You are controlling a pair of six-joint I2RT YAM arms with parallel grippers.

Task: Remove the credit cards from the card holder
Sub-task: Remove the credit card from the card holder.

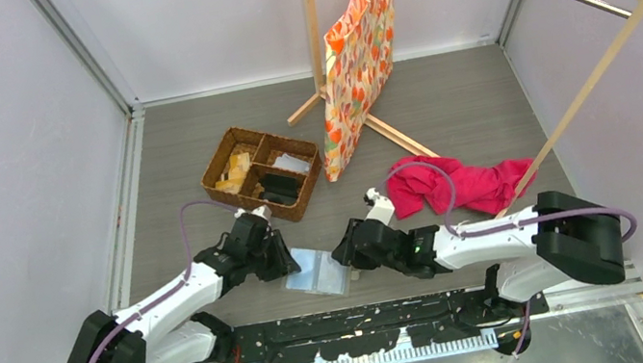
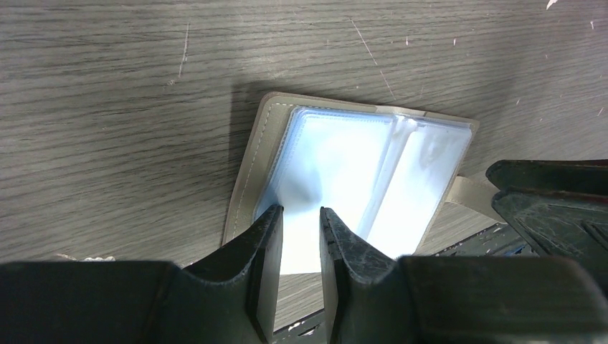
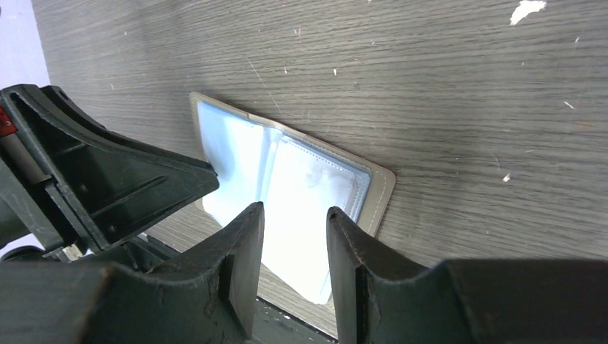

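The left gripper (image 2: 301,210) has its two dark fingers held slightly apart with a narrow gap between them. Through that gap a strip of pale blue plastic sleeve shows, lying flat beneath. The fingers are not visibly clamped on anything, and it cannot be told whether their tips touch the sleeve.

The right gripper (image 3: 295,209) has its fingers spread a little wider. A whitish sleeve page shows in its gap, and nothing is pinched there either.

Both grippers point down over the card holder (image 2: 337,158), one from each side, with the left arm's finger close beside the right one in the right wrist view.

The card holder lies spread open on the grey wood-grain table (image 1: 192,124), close to the table's near edge and between the two arms. Its grey-olive cover faces down and its clear, pale blue sleeves face up, with a fold line down the middle. The credit cards cannot be told apart from the glossy sleeves.

Farther back on the left stands a brown wicker basket (image 1: 263,173) with dividers and small items inside. To the right of the card holder, well apart from it, lies a crumpled pink cloth (image 1: 459,184). Behind, a floral bag (image 1: 361,58) hangs on a wooden rack (image 1: 593,80).
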